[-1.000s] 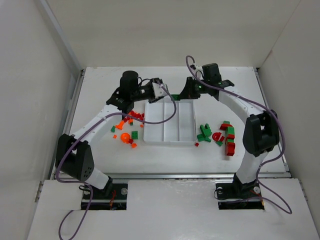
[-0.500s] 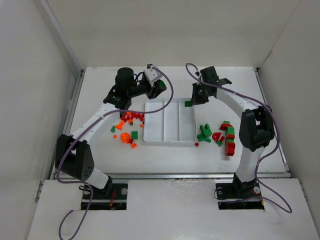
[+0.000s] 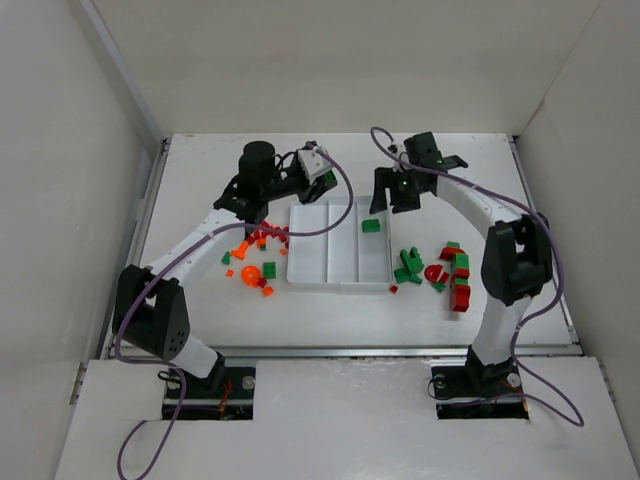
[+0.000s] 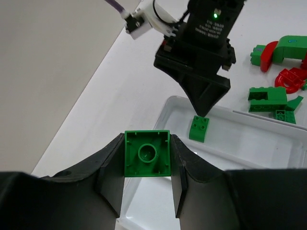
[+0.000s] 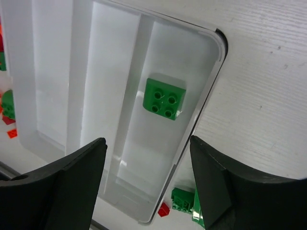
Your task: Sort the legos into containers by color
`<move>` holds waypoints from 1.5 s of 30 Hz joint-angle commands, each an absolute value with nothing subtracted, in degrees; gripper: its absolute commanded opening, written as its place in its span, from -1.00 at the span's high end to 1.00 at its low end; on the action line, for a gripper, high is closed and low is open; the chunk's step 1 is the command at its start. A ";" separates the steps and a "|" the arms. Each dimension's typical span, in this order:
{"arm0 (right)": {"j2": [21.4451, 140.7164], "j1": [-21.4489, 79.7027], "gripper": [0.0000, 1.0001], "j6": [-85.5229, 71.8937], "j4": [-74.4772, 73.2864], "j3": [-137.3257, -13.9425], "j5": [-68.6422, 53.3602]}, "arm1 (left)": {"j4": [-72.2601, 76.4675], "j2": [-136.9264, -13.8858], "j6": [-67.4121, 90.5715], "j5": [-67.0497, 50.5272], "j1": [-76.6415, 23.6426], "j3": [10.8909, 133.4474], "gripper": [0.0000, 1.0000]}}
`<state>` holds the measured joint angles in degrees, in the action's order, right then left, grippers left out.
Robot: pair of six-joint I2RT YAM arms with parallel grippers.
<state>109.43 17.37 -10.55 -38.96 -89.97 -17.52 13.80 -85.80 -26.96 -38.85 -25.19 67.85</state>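
Note:
My left gripper (image 4: 147, 160) is shut on a green square lego (image 4: 147, 153), held underside up over the far left corner of the white tray (image 3: 325, 282). From above, that gripper (image 3: 320, 186) hangs at the tray's back edge. The right gripper (image 3: 392, 200) stands open above the far end of the right container. A green four-stud lego (image 5: 164, 99) lies alone in that container, also seen from above as a green lego (image 3: 371, 226). Nothing sits between the right gripper's (image 5: 147, 143) jaws. The other two containers look bare.
Loose red and orange legos (image 3: 258, 240) and an orange ball piece (image 3: 247, 272) lie left of the tray. Green and red legos (image 3: 445, 268) are scattered to its right. White walls enclose the table on three sides.
The right gripper has opened and let its green lego drop into the right container. The left gripper, still holding its green lego, has shifted slightly back toward the tray.

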 commanded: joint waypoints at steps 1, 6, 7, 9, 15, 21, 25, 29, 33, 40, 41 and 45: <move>103.11 14.25 -0.52 -12.12 -36.22 -92.55 -19.78 | 19.23 -87.53 -29.62 -40.52 -27.50 66.97 0.95; 98.71 9.06 -0.52 -14.77 -33.05 -88.16 -17.77 | 21.27 -94.56 -30.41 -41.04 -32.60 68.90 0.92; 98.18 8.53 -0.52 -14.77 -32.44 -87.55 -15.06 | 21.27 -97.62 -30.41 -41.04 -33.56 69.69 0.88; 97.38 7.82 -0.52 -14.77 -32.43 -86.23 -13.02 | 20.40 -100.62 -31.64 -40.52 -36.55 72.49 0.88; 95.63 7.82 -0.52 -13.54 -32.43 -82.89 -9.93 | 17.58 -107.67 -34.80 -39.20 -40.61 75.94 0.59; 96.23 7.82 -0.52 -11.26 -32.96 -83.14 -9.93 | 14.15 -109.78 -42.35 -38.06 -41.66 75.41 -0.17; 96.86 7.82 -0.52 -10.11 -34.01 -84.28 -9.41 | 14.68 -109.78 -42.36 -37.53 -42.28 74.88 -0.81; 96.25 7.82 -0.54 -9.59 -35.24 -84.29 -8.88 | 13.45 -108.46 -43.50 -34.64 -42.28 74.36 -0.98; 95.10 7.82 -0.54 -9.58 -37.26 -83.59 -8.35 | 16.07 -104.95 -40.44 -29.90 -42.28 72.95 -0.98; 92.55 7.82 -0.49 -10.36 -38.41 -75.77 -8.35 | 20.57 -98.45 -30.51 -17.17 -41.22 70.05 -0.98; 91.77 7.82 -0.49 -11.33 -38.41 -74.89 -7.83 | 20.57 -98.44 -29.45 -15.57 -40.61 70.05 -0.98; 91.05 10.53 -0.49 -12.92 -39.72 -72.86 -5.46 | 20.57 -96.34 -26.20 -9.85 -39.11 70.66 -0.98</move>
<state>93.69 8.23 -11.20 -38.65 -73.34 -7.88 18.31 -99.59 -30.87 -16.80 -40.53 70.19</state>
